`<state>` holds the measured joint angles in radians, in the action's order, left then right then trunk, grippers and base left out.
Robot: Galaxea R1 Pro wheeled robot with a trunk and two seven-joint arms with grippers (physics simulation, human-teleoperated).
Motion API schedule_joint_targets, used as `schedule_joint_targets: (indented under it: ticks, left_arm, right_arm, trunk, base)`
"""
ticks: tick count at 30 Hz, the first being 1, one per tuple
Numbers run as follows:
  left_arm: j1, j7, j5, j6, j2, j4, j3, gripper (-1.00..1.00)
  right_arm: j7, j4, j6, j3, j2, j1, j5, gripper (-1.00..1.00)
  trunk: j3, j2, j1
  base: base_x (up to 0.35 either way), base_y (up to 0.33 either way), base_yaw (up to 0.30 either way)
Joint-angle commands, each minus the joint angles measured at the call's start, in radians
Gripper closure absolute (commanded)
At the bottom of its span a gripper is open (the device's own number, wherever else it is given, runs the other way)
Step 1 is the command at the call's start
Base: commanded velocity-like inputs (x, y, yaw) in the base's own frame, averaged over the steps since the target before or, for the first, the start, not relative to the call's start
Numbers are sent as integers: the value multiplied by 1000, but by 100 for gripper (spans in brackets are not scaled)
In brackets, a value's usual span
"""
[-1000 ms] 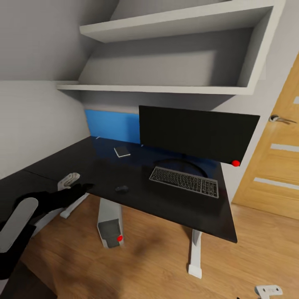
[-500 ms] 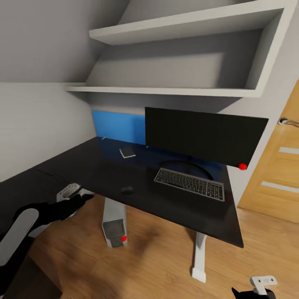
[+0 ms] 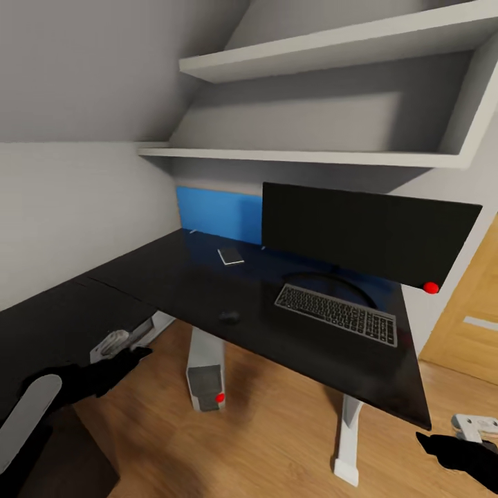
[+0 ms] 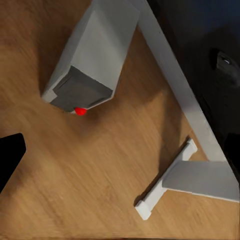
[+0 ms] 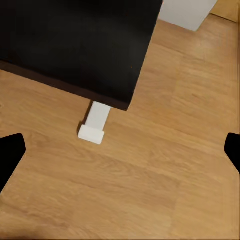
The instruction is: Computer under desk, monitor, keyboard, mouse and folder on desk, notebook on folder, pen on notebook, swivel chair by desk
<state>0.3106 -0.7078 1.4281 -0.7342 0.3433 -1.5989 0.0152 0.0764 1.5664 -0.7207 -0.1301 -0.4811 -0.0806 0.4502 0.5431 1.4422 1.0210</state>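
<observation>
The small dark oval mouse [image 3: 229,317] is barely showing against the black-topped table [image 3: 173,290], at nine o'clock from the silver-grey keyboard [image 3: 336,314]. The frame edge is cutting off the right pincer [image 3: 462,449], though its wrist view is showing spread fingertips; the left pincer's [image 3: 128,357] state I cannot tell.

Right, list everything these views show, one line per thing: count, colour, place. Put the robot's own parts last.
desk: one, black top, white legs, blue back panel, against the grey wall.
monitor: one, black, red dot at a lower corner, on the desk.
keyboard: one, silver-grey with black keys, in front of the monitor.
mouse: one, dark, on the desk near its front edge.
notebook: one, dark with pale edges, by the back panel.
computer: one, white-grey tower, dark front, red dot, on the floor under the desk.
wall shelves: two, white, above the desk.
door: one, oak, beside the desk.
left gripper: black, by the desk's front edge at the left.
right gripper: black, near the desk's corner.
</observation>
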Motion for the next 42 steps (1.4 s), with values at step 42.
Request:
schedule_joint_targets:
  ticks: [42]
  left_arm:
    - [-248,190,-125,249,-227,454,98,-100]
  right_arm:
    - [-418,-44,-5,538,38,428,-306,-100]
  trunk:
    - [-1,1,0]
  base:
    - [17,-20,14]
